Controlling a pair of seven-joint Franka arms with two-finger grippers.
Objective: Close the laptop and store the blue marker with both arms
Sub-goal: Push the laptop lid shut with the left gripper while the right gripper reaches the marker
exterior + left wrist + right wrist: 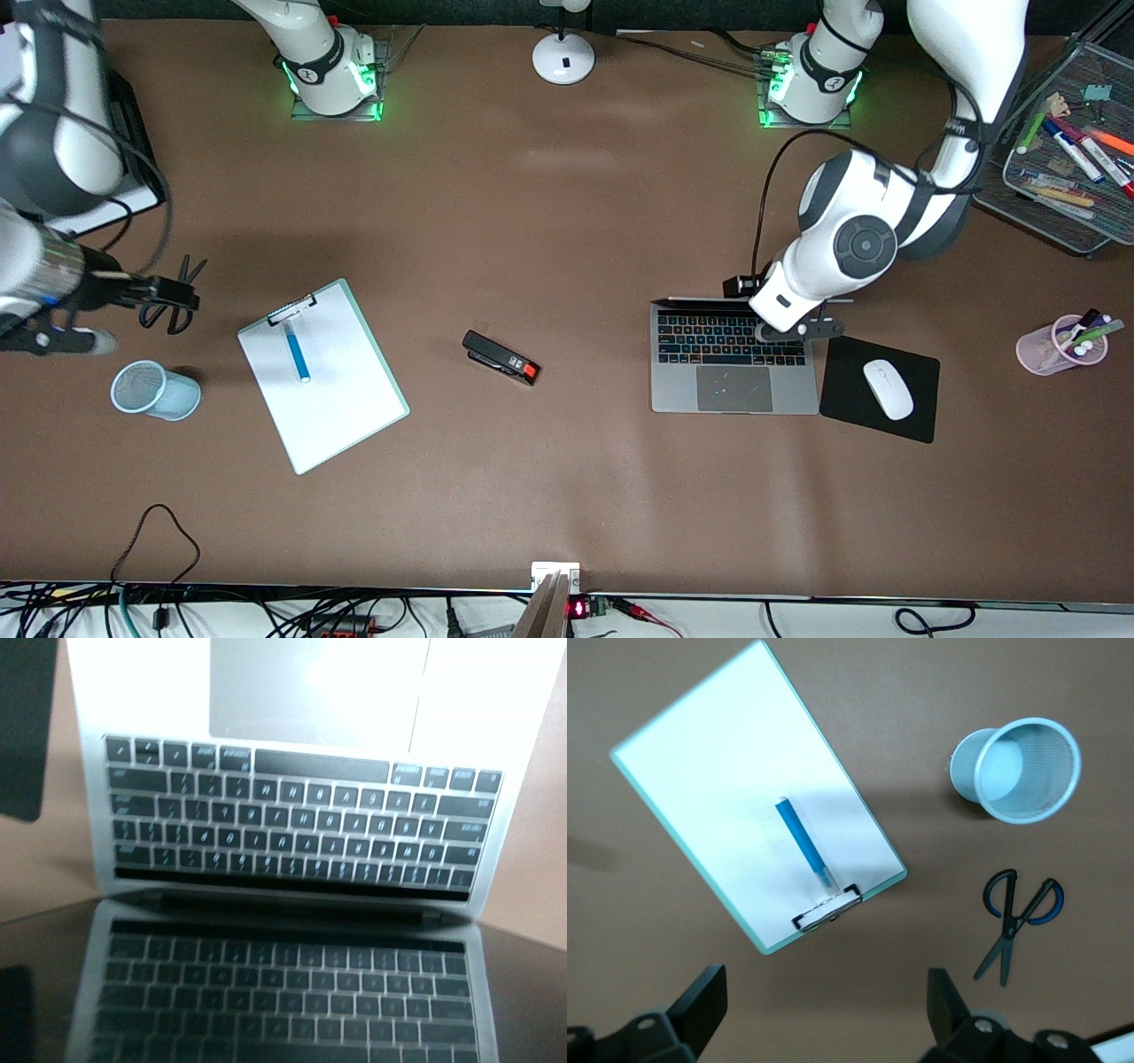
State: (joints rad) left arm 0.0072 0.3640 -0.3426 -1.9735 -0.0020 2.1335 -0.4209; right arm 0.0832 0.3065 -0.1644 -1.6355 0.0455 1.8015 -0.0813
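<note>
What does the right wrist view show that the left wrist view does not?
Only the right wrist view: the blue marker lying on the clipboard, the mesh cup, the scissors, and the open right pincer over bare table.

Only the left wrist view: the open laptop, its keys mirrored in the dark screen, and a mouse pad corner.

Both: the brown table.

White arms, grey joints, black cables
</note>
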